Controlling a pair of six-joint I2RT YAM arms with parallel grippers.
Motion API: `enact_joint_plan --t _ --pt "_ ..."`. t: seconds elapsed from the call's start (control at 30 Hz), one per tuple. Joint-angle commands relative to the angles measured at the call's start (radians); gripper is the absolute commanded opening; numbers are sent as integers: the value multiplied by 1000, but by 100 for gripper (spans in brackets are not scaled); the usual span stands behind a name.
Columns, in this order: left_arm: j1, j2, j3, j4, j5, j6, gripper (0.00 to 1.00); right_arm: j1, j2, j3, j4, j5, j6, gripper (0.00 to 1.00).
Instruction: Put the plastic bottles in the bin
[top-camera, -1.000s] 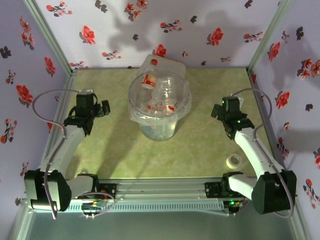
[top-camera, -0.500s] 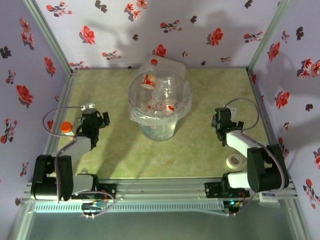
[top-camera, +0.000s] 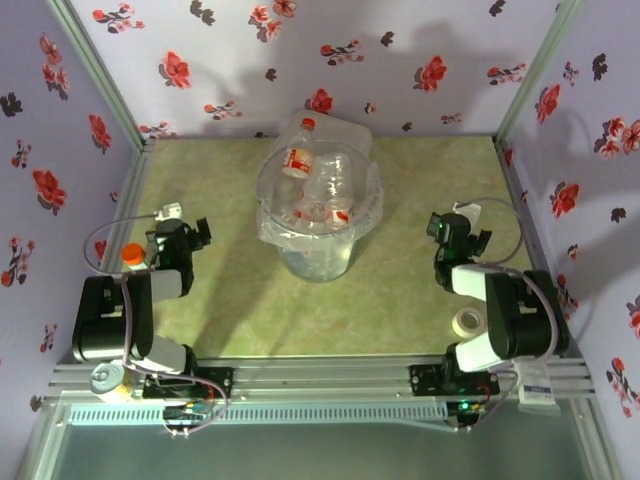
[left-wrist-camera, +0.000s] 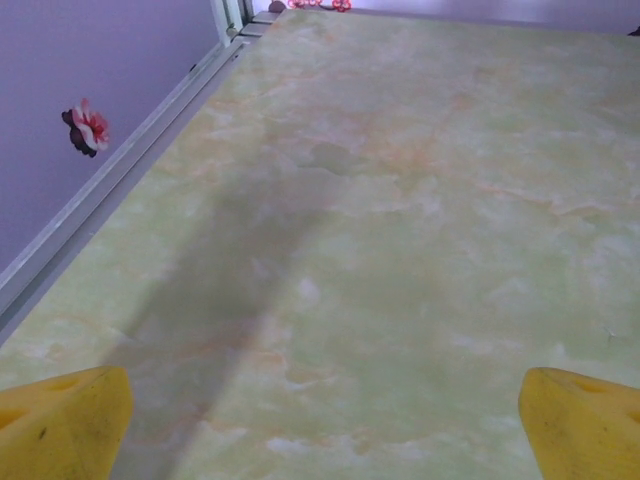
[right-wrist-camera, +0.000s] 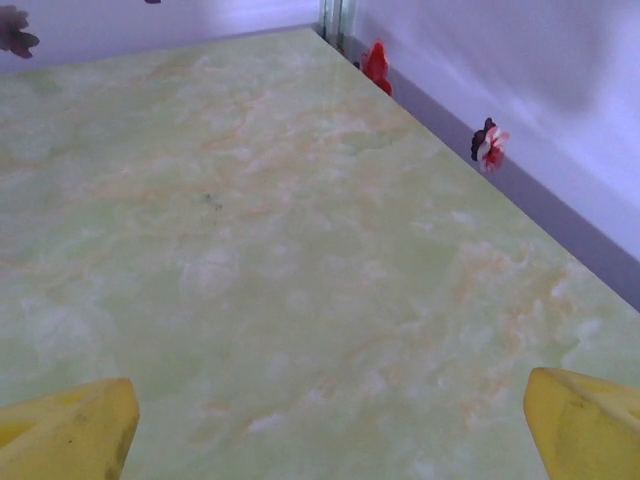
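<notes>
Your bottles (top-camera: 318, 195) lie heaped in the bin (top-camera: 316, 262) at mid-table (top-camera: 400, 290). The left pincer (left-wrist-camera: 325, 405) and right pincer (right-wrist-camera: 330, 405) both gape wide, grasping nothing; park them low, well apart from the bin.

The bin (top-camera: 316, 255) stands on the counter (top-camera: 240, 300), midway between the side walls and toward the far side. The bottles (top-camera: 318, 190) lie piled inside it. One more sits at the far rim, and it is unclear whether it is inside the bin or behind it. The left arm (top-camera: 150, 290) is folded at the near left and the right arm (top-camera: 505, 310) at the near right, both well apart from the bin. A capped container (top-camera: 131, 255) stands at the counter's left edge, just beside the left arm. A tape roll (top-camera: 467, 321) lies near the right edge, just left of the right arm. The left fingers (left-wrist-camera: 60, 420) and the right fingers (right-wrist-camera: 580, 420) hang wide apart above the counter.
</notes>
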Motion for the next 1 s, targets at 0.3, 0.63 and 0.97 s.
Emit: enact_joint_plan --t 0.3,0.63,0.97 --pt "-1 68 -59 243 47 35 100 -52 55 -83 243 -135 -4 100" --pt "-3 68 -59 237 46 36 100 -50 66 -81 263 -142 -18 100" --pt "-3 67 -57 237 46 36 100 -50 70 -84 274 -141 -19 100"
